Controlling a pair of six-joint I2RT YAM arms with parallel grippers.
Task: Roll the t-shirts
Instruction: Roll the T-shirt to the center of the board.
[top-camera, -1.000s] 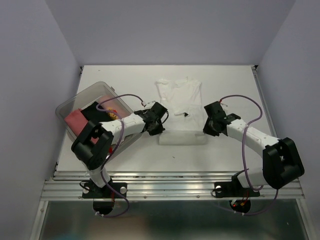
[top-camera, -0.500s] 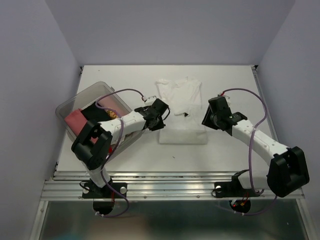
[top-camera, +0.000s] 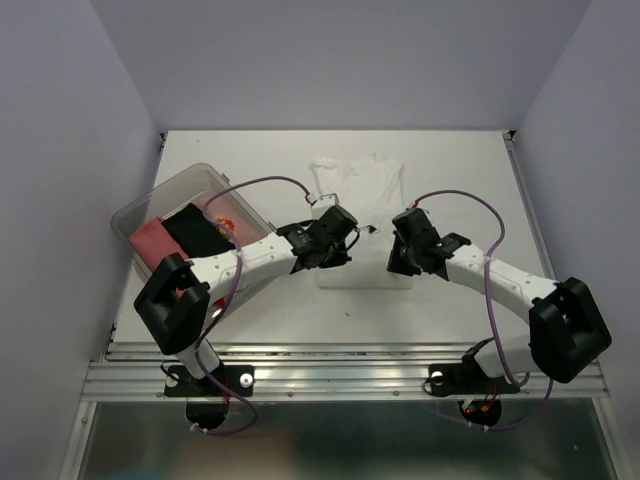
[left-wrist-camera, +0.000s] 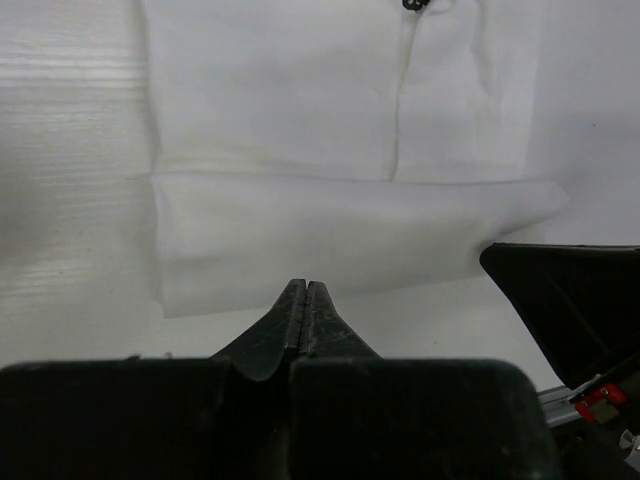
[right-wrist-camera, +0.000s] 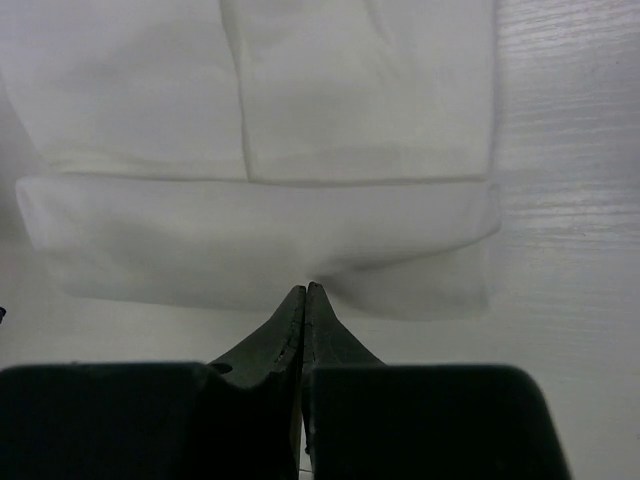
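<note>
Currently, the plain white thin cloth t-shirt (top-camera: 358, 190) lies flat on the pale white table (top-camera: 450, 170), with a small dark label (top-camera: 371, 230) showing near its middle. The shirt's near end is turned up into a flat folded band (top-camera: 365, 277) that runs across its whole width.

The left gripper (top-camera: 335, 255) stands over the left part of that band. In the left wrist view its jaws are pressed together with no gap, and the tips (left-wrist-camera: 305, 286) meet the band's (left-wrist-camera: 330, 235) near edge. Whether any cloth is pinched cannot be told.

The right gripper (top-camera: 402, 258) stands over the right part of the band, apart from the left gripper. In the right wrist view its jaws are likewise clenched, and the tips (right-wrist-camera: 305, 288) sit at the near edge of the band (right-wrist-camera: 250, 235). A pinch of cloth cannot be confirmed here either.

A clear plastic tub (top-camera: 150, 205) stands well to the left of the white shirt. It holds a salmon-pink cloth shirt (top-camera: 150, 240), a black cloth shirt (top-camera: 195, 228) and a pale shirt with red-yellow print (top-camera: 222, 218).
</note>
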